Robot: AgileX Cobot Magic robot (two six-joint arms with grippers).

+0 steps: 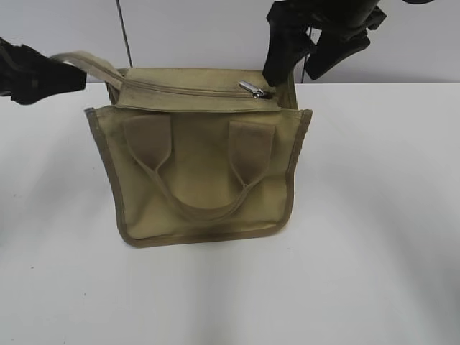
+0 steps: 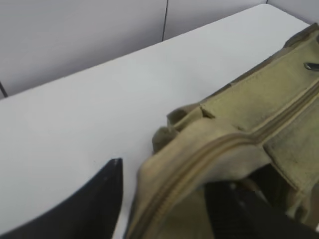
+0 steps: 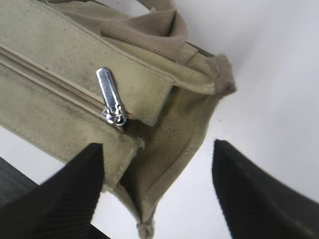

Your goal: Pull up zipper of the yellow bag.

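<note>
White bench (image 1: 374, 215) carrying yellow bag (image 1: 201, 180). We are hovering right claw (image 3: 157, 191) spread, empty; zipper (image 3: 110, 102) pull lying just ahead-left, zip line running leftward. Left claw (image 2: 164, 204) open at bag's far end; right arm nearer.

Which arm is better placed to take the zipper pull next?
Right. The right gripper is open and hovers just off the silver pull tab at that end of the yellow bag. The left gripper is at the opposite end, open around the bag's fabric.
</note>
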